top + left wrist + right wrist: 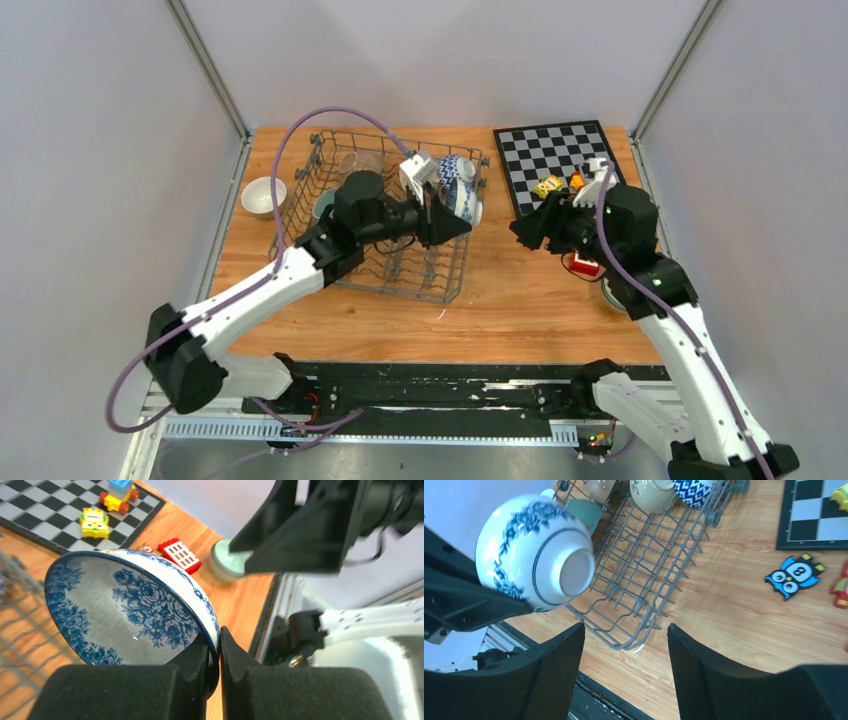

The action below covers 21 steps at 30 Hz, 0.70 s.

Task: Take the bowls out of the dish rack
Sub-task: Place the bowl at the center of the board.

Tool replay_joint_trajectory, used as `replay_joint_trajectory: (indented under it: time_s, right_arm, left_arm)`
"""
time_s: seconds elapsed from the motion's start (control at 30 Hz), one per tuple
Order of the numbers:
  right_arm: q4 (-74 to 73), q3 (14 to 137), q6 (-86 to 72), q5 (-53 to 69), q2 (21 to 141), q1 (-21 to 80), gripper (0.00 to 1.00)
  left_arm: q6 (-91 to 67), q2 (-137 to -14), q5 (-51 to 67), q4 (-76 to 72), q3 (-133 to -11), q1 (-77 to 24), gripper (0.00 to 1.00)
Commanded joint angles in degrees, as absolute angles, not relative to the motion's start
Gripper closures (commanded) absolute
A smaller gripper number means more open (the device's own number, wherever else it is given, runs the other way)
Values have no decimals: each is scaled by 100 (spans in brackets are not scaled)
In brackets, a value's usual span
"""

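Above the right end of the rectangular grey metal wire dish rack (400,275), the left gripper (219,645) clamps the rim of a blue-and-white floral porcelain bowl (130,610), tilted on edge. The bowl's foot faces the right gripper (625,630), which is near on the right, jaws wide and empty.

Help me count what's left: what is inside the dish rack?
In the dish rack, far end: a teal bowl, a pinkish-brown bowl, a cream bowl, a blue-patterned bowl. The left arm and its held bowl cover part of the rack.
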<state>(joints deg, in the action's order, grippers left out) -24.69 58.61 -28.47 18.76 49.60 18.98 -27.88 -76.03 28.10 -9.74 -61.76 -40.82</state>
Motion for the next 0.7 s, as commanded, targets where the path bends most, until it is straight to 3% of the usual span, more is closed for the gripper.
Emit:
replay_joint_trajectory:
  time_s: [0.0,0.2,0.37,0.67]
  right_arm:
    - [-3950,6451,-2297,1220,4459,1837,34]
    - [-4830,7155,-2019,1842,4458,1848,34]
    - [-5158,7572,-1751,2072,4816,2115,36]
    - [-5606,8216,-1654,430,5998,4517,36]
  left_arm:
    - [-556,-6734,1114,984,-6194,-4719,100]
    - [1860,-6033,-1054,1768,-5688,-6370,100]
    - [3021,-6003,-1900,1993,-5218,-7574,100]
    - [4683,-6018,-2212,2431,-4574,-8744,100]
